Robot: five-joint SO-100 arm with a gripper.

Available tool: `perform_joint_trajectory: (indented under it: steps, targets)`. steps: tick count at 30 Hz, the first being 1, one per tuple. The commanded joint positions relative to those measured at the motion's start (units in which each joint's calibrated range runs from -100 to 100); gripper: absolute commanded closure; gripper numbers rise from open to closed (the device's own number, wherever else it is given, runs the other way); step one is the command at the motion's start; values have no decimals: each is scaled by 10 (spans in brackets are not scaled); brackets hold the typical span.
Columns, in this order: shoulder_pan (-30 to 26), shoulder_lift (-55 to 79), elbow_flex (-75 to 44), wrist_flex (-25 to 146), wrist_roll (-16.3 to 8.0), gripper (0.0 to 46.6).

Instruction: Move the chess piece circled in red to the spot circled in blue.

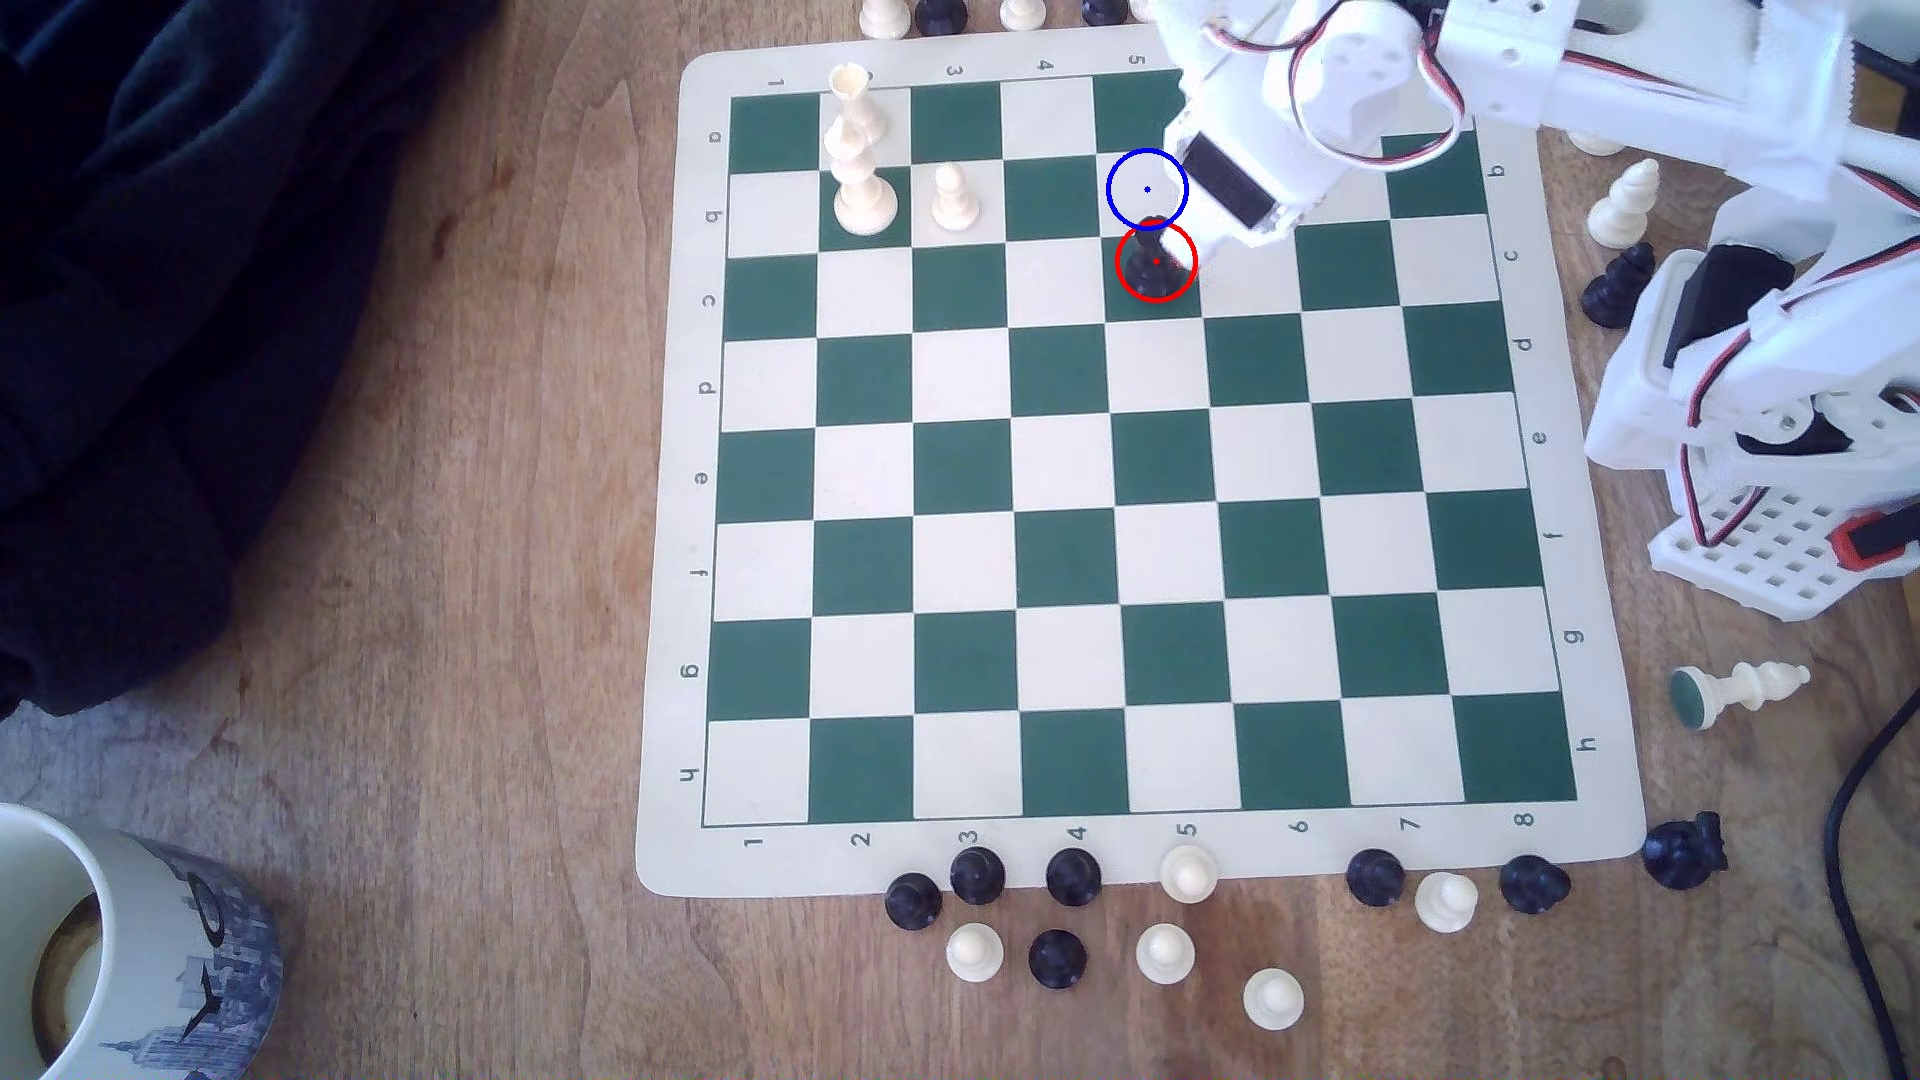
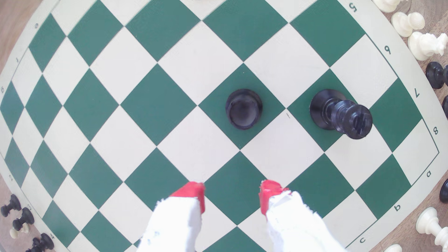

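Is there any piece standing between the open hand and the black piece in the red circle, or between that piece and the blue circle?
Nothing visible. In the wrist view, bare squares lie between the hand and the black piece. The blue-circled square is next to it and holds no piece; the tall black piece stands off to the side.
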Motion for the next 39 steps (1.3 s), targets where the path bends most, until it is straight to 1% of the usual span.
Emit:
perform_joint_trajectory:
  steps: [1,8,11,17,29,39]
  targets:
    - [5,31,-67,-1,-1,324]
    - [5,87,-101,-9,-2,322]
    - [5,109,-103,-22,-2,314]
    - [7,154,-103,-23,-2,313]
    - [13,188,-100,-56,2,311]
    - [28,199,-99,-99,5,305]
